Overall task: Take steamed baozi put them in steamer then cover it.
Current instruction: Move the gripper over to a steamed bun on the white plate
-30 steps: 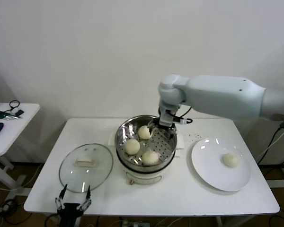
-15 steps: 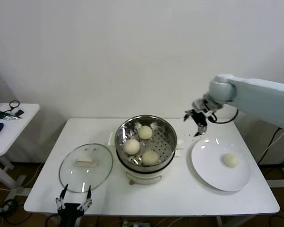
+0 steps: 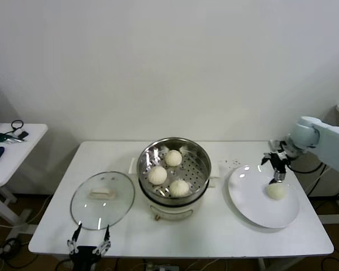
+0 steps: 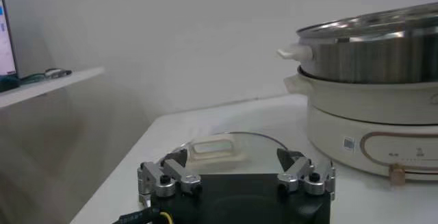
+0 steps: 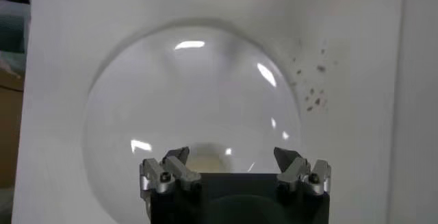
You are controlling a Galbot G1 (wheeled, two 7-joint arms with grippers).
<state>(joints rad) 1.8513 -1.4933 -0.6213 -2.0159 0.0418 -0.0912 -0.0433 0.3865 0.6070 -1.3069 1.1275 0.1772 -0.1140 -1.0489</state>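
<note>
On the right side of the white table [image 3: 214, 237], the right gripper [image 3: 277, 164] hangs just above the last steamed baozi [image 3: 276, 191], which lies alone on the white plate [image 3: 248, 197]; its jaws stand spread wide and hold nothing. In the right wrist view the plate [image 5: 137, 95] fills the scene under the spread fingers [image 5: 168, 170], and the bun [image 5: 205, 158] shows only as a pale patch between them at the gripper body's edge. Three steamed baozi [image 3: 157, 175] [image 3: 173, 157] [image 3: 179, 188] already sit on the perforated floor of the steamer [image 3: 200, 155], which rests on its cream-white pot base at the table's centre. The cover [image 3: 103, 199] lies flat on the table to the left of the steamer, handle up, apart from it. The left gripper [image 3: 88, 247] is parked at the near table edge just in front of the cover, jaws open and empty; the left wrist view shows the cover's handle [image 4: 213, 148] just beyond its fingers, and the steamer [image 4: 369, 47] further off. Assessment: the step in hand is the pickup of the fourth and final bun. The next move calls for a straight descent so that the fingers straddle the bun, then a gentle closure, since soft dough would likely deform under hard pressure. After transfer to the open space in the steamer, only the covering remains.
</note>
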